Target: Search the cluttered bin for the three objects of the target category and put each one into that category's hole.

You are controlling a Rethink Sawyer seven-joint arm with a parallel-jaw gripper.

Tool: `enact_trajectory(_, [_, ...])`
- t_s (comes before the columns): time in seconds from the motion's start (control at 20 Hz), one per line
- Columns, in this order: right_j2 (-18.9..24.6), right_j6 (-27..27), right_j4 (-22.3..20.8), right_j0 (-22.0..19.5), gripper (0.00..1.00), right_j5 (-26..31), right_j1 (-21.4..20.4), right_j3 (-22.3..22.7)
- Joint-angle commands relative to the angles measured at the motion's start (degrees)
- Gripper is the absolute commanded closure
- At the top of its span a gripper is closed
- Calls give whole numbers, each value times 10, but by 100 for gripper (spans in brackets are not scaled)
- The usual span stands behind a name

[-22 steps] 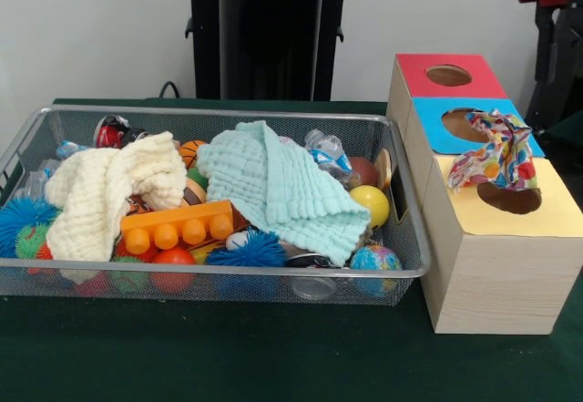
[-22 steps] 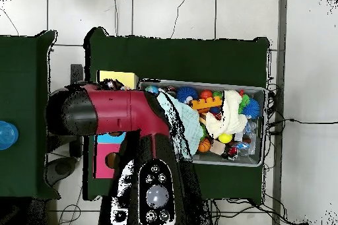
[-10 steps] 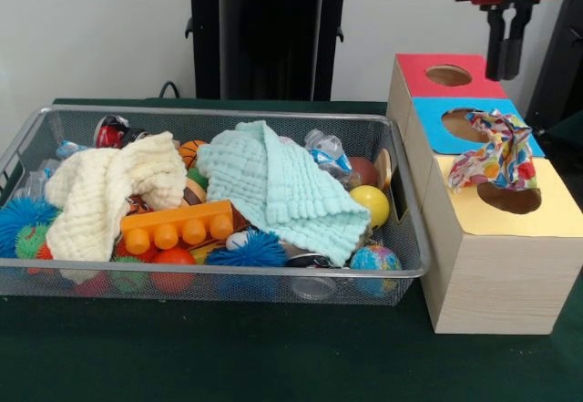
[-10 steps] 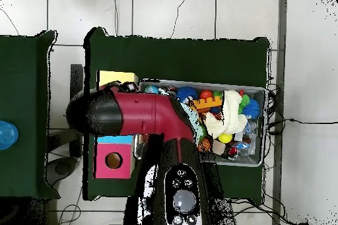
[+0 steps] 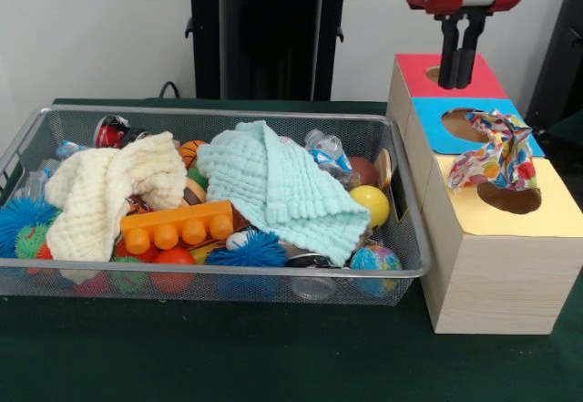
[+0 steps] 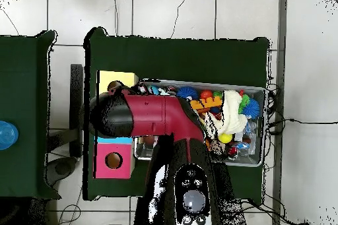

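Two cloths (image 5: 273,188) I log in the bin (image 5: 401,238), left of the box (image 5: 492,274); a third, patterned cloth (image 5: 496,156) lies at its yellow hole (image 5: 510,199). My gripper (image 5: 456,78) hangs narrow and empty over the far red hole (image 5: 449,76).

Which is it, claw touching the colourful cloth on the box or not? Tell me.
Apart. The front view shows the claw hanging empty over the red panel, with bare blue panel between it and the colourful cloth.

No legible text, label, brand, number or sign appears in either view. A small dark tag (image 5: 398,203) hangs on the right end of the wire bin (image 5: 228,279), right of centre in the front view; nothing on it can be read.
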Motion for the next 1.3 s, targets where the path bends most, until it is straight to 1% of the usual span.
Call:
enact_trajectory(0.05, [57, 8, -27, -16, 100, 9, 27, 70])
enact_trajectory(0.25, [75, 16, -16, -25, 100, -19, 26, 78])
enact_trajectory(0.55, [93, 27, -17, -34, 100, -54, 36, 86])
enact_trajectory(0.75, [108, 27, -19, -45, 100, -66, 39, 94])
enact_trajectory(1.0, [118, 31, -26, -52, 100, -88, 54, 93])
enact_trajectory(1.2, [116, 34, -34, -52, 100, -95, 59, 92])
enact_trajectory(1.3, [118, 36, -38, -55, 100, -109, 65, 92])
